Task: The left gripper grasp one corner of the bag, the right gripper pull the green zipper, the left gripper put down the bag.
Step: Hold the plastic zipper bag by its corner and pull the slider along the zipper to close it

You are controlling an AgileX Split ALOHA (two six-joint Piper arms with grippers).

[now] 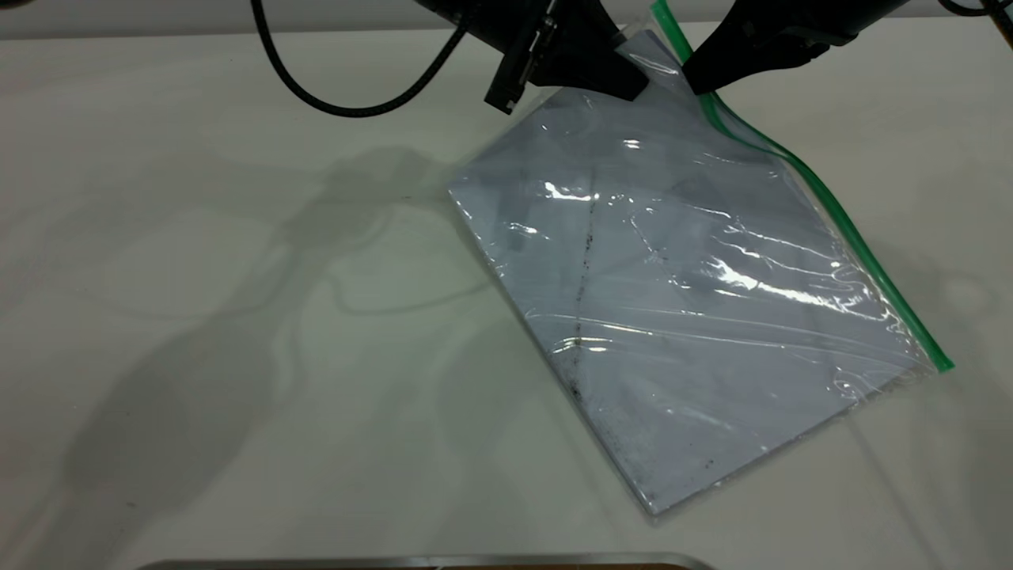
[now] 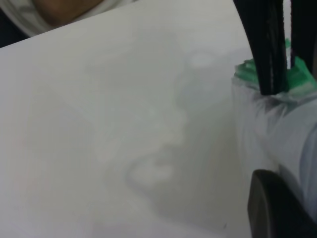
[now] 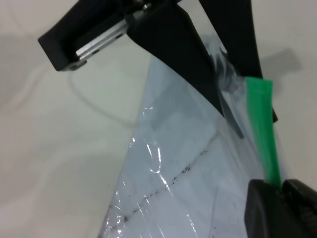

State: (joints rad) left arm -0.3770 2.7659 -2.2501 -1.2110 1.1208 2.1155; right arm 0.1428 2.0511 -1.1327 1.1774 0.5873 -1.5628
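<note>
The bag (image 1: 673,301) is a clear pouch with a white sheet and a dark smudge line. It hangs tilted, its lower end resting on the table. My left gripper (image 1: 629,83), with the braided cable, is shut on the corner of the bag (image 1: 645,47) at the upper end of the green zipper (image 1: 839,214). My right gripper (image 1: 692,79) is shut on the green strip just below that corner. In the right wrist view its fingers (image 3: 262,208) pinch the strip (image 3: 262,119), with the left gripper (image 3: 237,94) beyond. The left wrist view shows the right gripper (image 2: 280,84) on the strip (image 2: 247,72).
The white table (image 1: 198,317) stretches left of and in front of the bag. The left arm's black cable (image 1: 356,103) loops low at the back. A metal edge (image 1: 427,562) lies along the table's front.
</note>
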